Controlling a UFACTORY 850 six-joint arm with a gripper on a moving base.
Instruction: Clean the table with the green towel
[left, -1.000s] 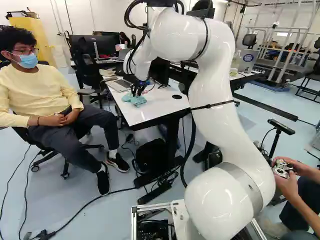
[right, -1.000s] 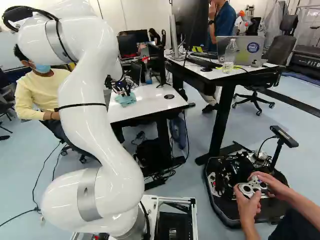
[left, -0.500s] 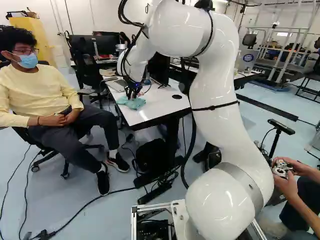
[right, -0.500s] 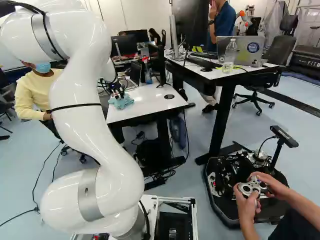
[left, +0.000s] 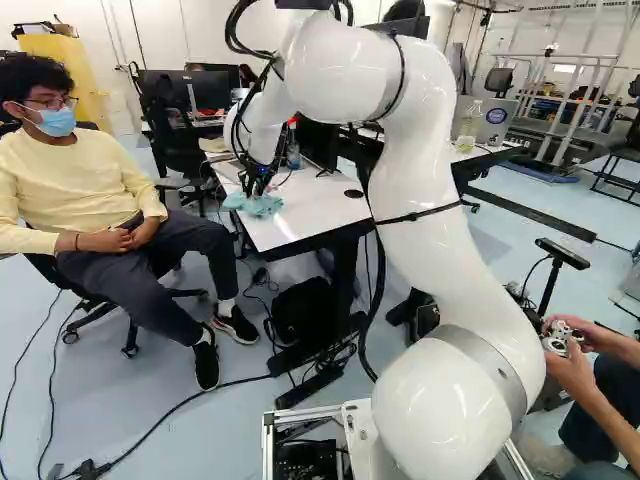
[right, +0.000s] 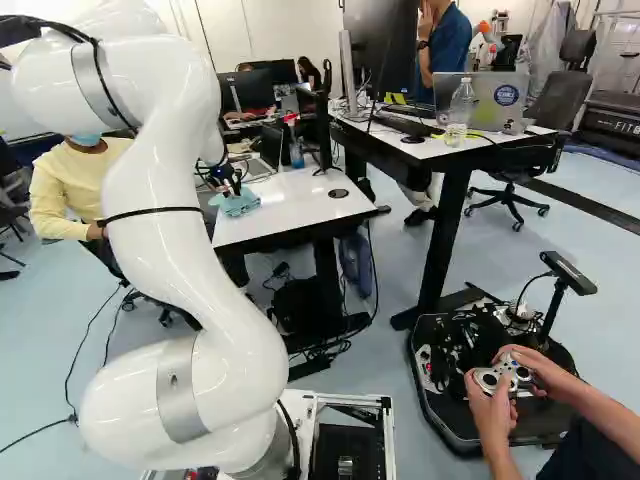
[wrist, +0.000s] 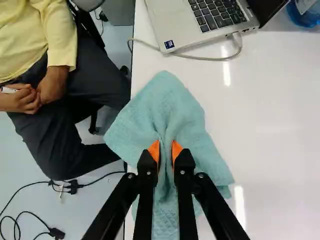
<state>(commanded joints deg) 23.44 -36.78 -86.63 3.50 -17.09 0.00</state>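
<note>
Pinching towel (wrist: 167, 107), laptop (wrist: 175, 25) cropped in wrist view

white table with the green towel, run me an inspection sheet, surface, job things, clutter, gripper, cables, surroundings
surface: white table glossy with light glare; stains or spills, nothing seen; part under the towel hidden
job's things: green towel spread and creased on the table, one corner past the edge
clutter: laptop open just ahead of the towel; blue-based bottle beyond it
gripper: gripper shut on a raised fold of the towel
cables: pale cable on the table beside the laptop; black cables on the floor
surroundings: seated person close to the table's edge
</note>
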